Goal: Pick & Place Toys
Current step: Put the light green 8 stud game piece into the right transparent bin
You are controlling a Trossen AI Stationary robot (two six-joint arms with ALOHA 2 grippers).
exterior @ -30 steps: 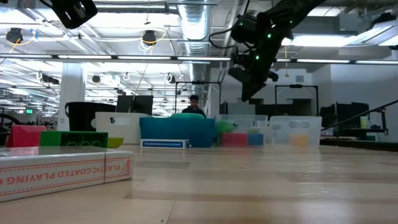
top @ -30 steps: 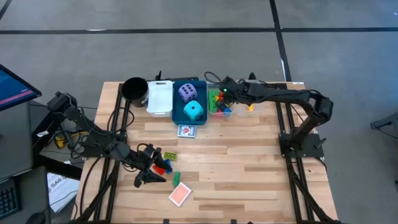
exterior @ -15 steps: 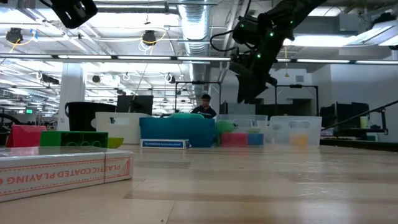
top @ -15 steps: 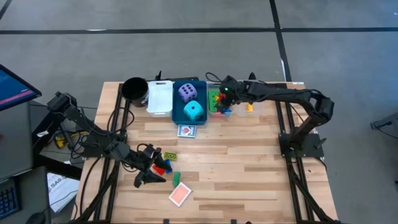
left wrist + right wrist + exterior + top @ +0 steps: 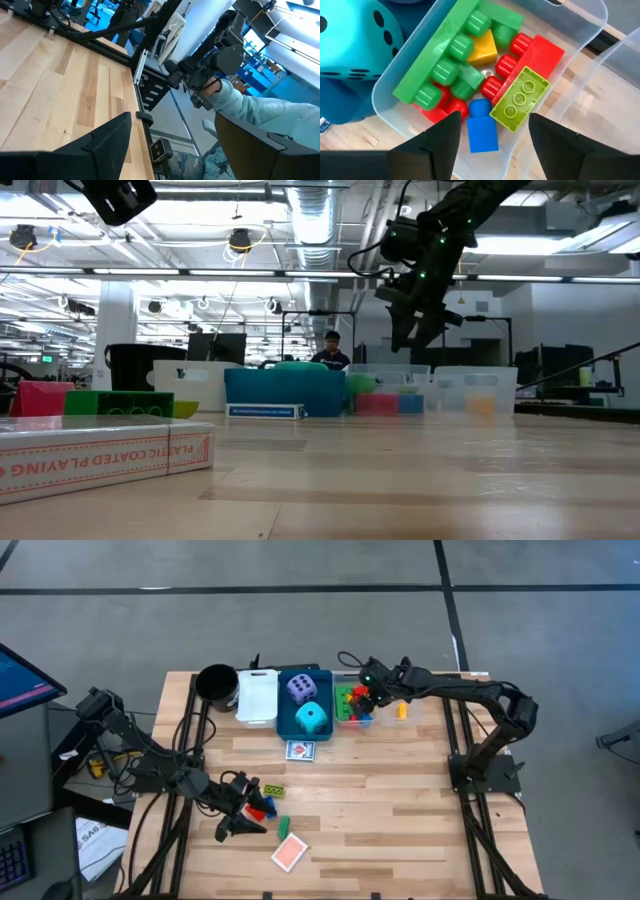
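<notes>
My right gripper (image 5: 495,120) hangs open over a clear bin (image 5: 352,706), pointing steeply down, nothing between its fingers. In the bin lie green, red, yellow and blue bricks, with a lime brick (image 5: 520,98) on top. A purple die (image 5: 300,689) and a cyan die (image 5: 312,719) sit in the blue bin (image 5: 326,673). My left gripper (image 5: 240,820) waits open and level at the near left. Beside it on the table lie red and blue bricks (image 5: 262,808), a green brick (image 5: 283,826), a lime brick (image 5: 272,789) and a red card box (image 5: 290,853). A blue card (image 5: 300,751) box lies before the blue bin.
A white bin (image 5: 257,695) and a black cup (image 5: 215,682) stand left of the blue bin. A second clear bin (image 5: 418,716) at the right holds a yellow brick (image 5: 401,711). A person's sleeve (image 5: 260,110) shows beyond the table.
My right gripper has opened above the clear bin and has rolled and tipped further down, staying over the bin.
</notes>
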